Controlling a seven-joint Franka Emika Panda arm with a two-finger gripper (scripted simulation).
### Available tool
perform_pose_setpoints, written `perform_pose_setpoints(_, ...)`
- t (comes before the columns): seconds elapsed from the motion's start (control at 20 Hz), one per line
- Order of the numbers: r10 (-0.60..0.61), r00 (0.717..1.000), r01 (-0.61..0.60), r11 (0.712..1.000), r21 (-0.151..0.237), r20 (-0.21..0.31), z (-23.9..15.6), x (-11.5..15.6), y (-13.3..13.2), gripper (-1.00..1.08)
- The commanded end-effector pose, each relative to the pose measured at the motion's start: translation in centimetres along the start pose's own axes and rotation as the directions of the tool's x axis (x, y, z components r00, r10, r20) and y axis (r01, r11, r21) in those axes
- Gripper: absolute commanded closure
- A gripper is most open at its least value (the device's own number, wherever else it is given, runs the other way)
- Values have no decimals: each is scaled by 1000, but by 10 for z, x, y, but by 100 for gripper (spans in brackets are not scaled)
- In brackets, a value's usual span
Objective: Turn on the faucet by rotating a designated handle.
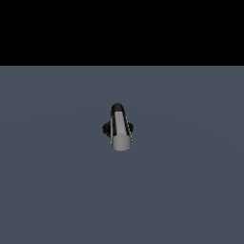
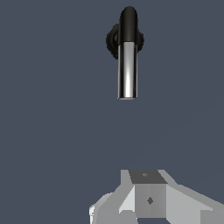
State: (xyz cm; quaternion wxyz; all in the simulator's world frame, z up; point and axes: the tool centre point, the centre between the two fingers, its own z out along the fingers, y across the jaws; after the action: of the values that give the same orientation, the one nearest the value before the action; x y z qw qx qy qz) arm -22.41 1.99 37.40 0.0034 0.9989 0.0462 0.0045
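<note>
Gripper (image 2: pixel 151 197), well apart from the faucet (image 1: pixel 119 127) and holding nothing; opening indeterminate. Risk: misaligned approach strikes handle (image 2: pixel 127 70) endwise, sliding off without rotation.

Black-based faucet (image 1: pixel 117 127) stands upright; its grey handle (image 1: pixel 121 136) juts sideways.

Faucet (image 1: pixel 117 127) on grey floor (image 1: pixel 47 190)
</note>
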Motion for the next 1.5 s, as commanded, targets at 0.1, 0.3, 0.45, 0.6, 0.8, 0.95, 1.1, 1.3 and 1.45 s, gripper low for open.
perform_pose_setpoints(0.1,-10,1000,10,1000,1,1,37,11,-3,108)
perform_pose_setpoints(0.3,-18,1000,18,1000,2,2,68,21,-6,108)
perform_pose_setpoints(0.45,-24,1000,24,1000,3,2,91,29,-8,108)
perform_pose_setpoints(0.6,-30,1000,30,1000,3,3,114,37,-11,108)
perform_pose_setpoints(0.8,-38,999,38,999,4,4,144,47,-14,108)
perform_pose_setpoints(0.95,-44,999,44,999,5,5,166,55,-16,108)
perform_pose_setpoints(1.1,-50,999,50,999,6,5,187,62,-18,108)
perform_pose_setpoints(1.3,-57,998,57,998,7,6,214,72,-21,108)
perform_pose_setpoints(1.45,-62,998,62,998,7,7,232,79,-23,108)
